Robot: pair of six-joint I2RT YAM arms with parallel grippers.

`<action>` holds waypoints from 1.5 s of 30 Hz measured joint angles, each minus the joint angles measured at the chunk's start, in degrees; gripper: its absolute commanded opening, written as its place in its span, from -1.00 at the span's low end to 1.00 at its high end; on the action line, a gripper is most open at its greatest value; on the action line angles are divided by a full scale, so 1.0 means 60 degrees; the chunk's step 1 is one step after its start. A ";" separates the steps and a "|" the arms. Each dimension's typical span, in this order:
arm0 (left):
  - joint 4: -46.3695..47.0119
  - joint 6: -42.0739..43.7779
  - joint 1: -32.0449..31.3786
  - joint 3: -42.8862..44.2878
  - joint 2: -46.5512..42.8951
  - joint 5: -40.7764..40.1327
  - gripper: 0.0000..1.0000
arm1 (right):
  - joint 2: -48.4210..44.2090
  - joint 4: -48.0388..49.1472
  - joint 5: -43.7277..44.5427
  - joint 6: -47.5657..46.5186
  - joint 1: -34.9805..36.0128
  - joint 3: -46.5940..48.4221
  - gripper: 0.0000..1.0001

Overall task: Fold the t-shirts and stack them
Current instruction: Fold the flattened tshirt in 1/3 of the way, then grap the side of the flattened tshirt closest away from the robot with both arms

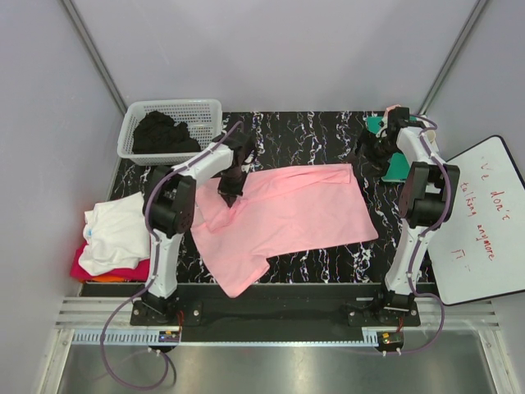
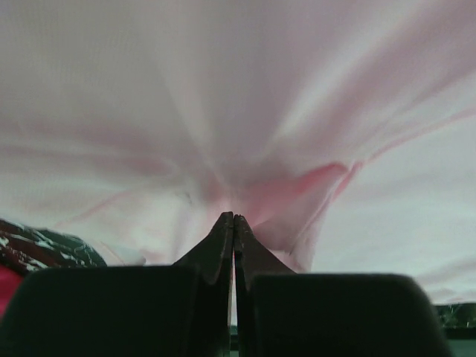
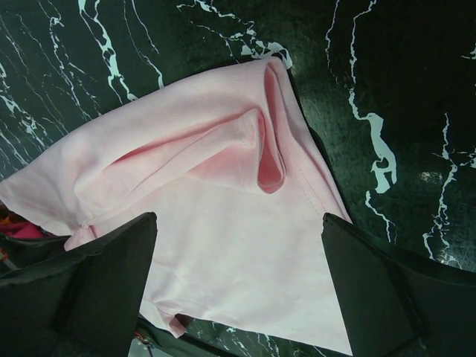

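Observation:
A light pink t-shirt [image 1: 295,205] lies spread across the black marble table [image 1: 328,135], one part hanging toward the near edge. My left gripper [image 1: 230,190] is at its upper left part. In the left wrist view the left gripper [image 2: 233,217] is shut, and folds of the pink t-shirt [image 2: 223,111] run together at its tips. My right gripper [image 1: 365,154] hovers at the shirt's far right corner. It stands wide open [image 3: 238,245] over the pink t-shirt [image 3: 223,223] there, with a folded hem and sleeve below it and nothing between the fingers [image 3: 104,282].
A white lattice basket [image 1: 205,108] at the back left holds black t-shirts [image 1: 164,133]. Left of the table lies a stack with a white t-shirt [image 1: 119,234] over orange [image 1: 131,271] and magenta-red [image 1: 86,264] ones. A whiteboard [image 1: 484,222] stands at right, and a green object [image 1: 376,123] at the back right.

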 measured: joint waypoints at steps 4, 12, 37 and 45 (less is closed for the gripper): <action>-0.0022 0.0000 -0.0270 -0.0579 -0.0820 0.0007 -1.00 | 0.0066 -0.0004 -0.0178 0.0004 -0.0007 0.0153 1.00; 0.0004 -0.0051 -0.0794 -0.1592 -0.1880 0.0379 -1.00 | 0.0095 0.0004 -0.0219 0.0007 -0.0007 0.0233 1.00; -0.0310 -0.1690 -0.0958 -0.5053 -0.6666 0.1570 0.86 | -0.4193 -0.1362 0.0627 -0.0273 -0.0586 -0.4521 0.94; 0.0630 -0.2328 -0.0958 -0.7504 -0.7497 0.3056 0.81 | -0.4911 -0.2084 0.1195 -0.0127 -0.0586 -0.6222 0.66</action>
